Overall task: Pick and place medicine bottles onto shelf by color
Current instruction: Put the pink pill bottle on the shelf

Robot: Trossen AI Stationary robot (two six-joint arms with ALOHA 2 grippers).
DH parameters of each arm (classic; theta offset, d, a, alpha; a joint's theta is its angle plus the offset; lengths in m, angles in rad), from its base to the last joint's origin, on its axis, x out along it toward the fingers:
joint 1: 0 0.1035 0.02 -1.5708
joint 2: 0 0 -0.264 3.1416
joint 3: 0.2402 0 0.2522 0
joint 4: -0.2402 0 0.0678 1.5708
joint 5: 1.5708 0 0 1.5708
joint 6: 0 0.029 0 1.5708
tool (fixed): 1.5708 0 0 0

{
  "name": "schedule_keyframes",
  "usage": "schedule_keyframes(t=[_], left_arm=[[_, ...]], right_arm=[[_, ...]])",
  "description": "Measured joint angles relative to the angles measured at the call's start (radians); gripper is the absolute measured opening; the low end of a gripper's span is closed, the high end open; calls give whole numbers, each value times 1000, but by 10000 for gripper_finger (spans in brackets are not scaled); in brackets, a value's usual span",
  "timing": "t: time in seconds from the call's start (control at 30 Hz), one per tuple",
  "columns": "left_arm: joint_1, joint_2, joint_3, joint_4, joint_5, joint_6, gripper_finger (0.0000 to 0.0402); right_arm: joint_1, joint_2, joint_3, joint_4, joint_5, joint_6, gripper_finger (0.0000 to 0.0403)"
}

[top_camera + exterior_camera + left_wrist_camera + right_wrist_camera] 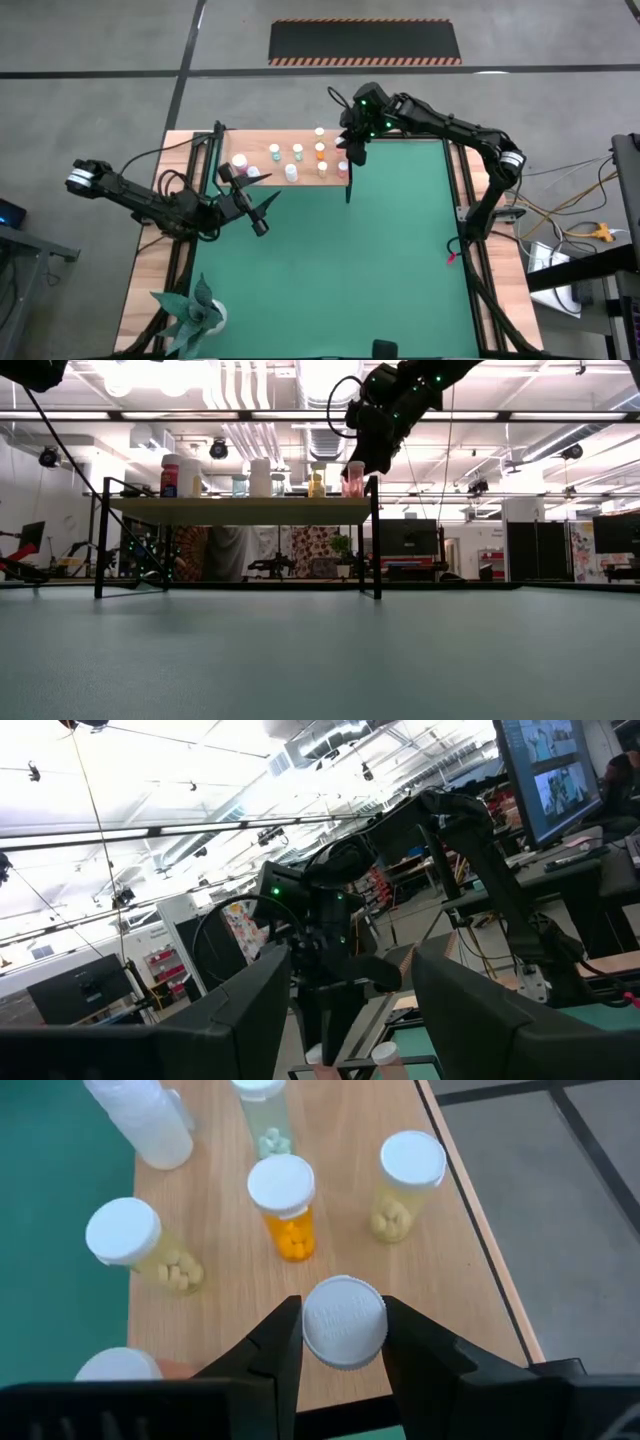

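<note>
While the right gripper (343, 1342) sits over the shelf's (268, 180) right end, its fingers close on the white cap of a pink bottle (344, 1321) standing upright, long axis vertical, cap up. Nearby on the board stand one orange bottle (283, 1206) and two pale yellow ones. Left gripper (262, 210) hangs over the green mat (380, 250) beside the shelf, jaws apart, empty.
</note>
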Motion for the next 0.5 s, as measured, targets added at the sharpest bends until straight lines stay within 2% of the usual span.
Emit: schedule_keyframes(t=[0.5], left_arm=[[0,0,0,0,0,0,194]], right_arm=[[0,0,-28,18,0,8,119]])
